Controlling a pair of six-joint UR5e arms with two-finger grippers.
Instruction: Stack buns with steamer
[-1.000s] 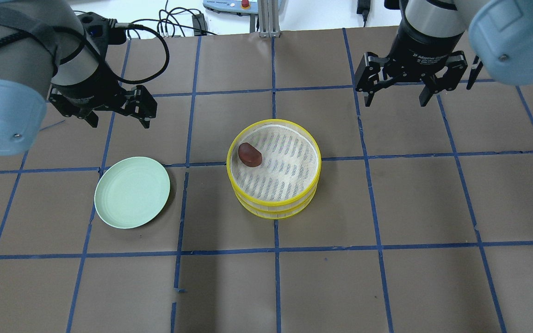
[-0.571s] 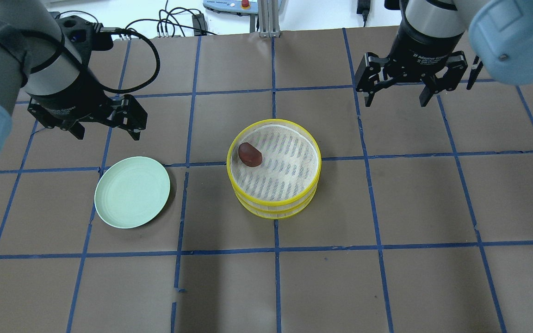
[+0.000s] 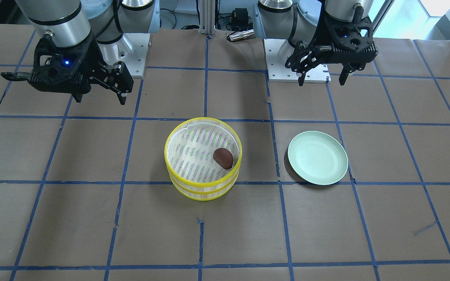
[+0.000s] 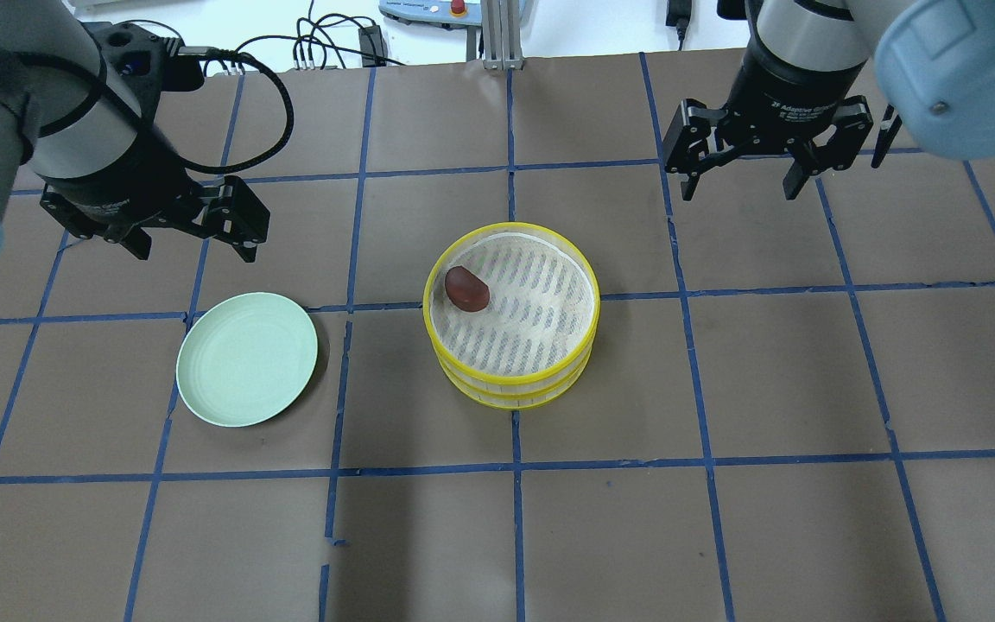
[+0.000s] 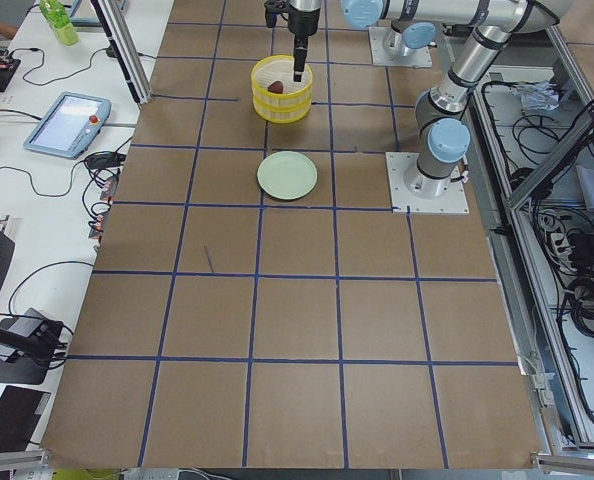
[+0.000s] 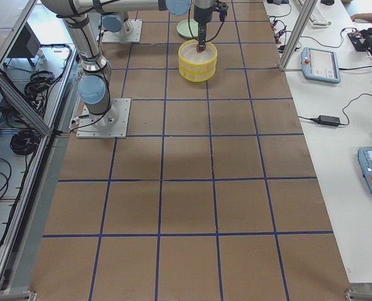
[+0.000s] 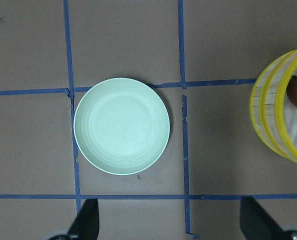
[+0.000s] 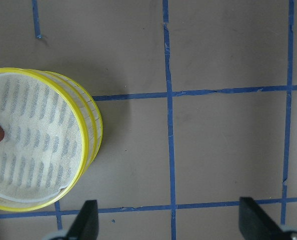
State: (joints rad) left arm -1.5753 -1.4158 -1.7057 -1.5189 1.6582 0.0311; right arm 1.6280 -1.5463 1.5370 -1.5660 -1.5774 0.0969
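Observation:
The dark reddish-brown bun [image 4: 466, 288] lies in the top tier of the yellow-rimmed steamer [image 4: 594, 313], near its left rim; it also shows in the front view [image 3: 223, 158]. The steamer stands as two stacked tiers [image 3: 167, 156]. No white bun shows in any view. My left gripper [image 4: 195, 250] is open and empty, hovering just beyond the far edge of the pale green plate [image 4: 247, 358], which is empty. My right gripper [image 4: 739, 190] is open and empty, high at the far right, well away from the steamer.
The table is brown paper with a blue tape grid. The plate [image 7: 121, 125] sits left of the steamer [image 7: 268, 125] with a gap between them. Cables and a red-buttoned controller [image 4: 428, 9] lie beyond the far table edge.
My left arm has swung left and a little toward the plate, its gripper still open. The right arm, bun, steamer and plate have not moved.

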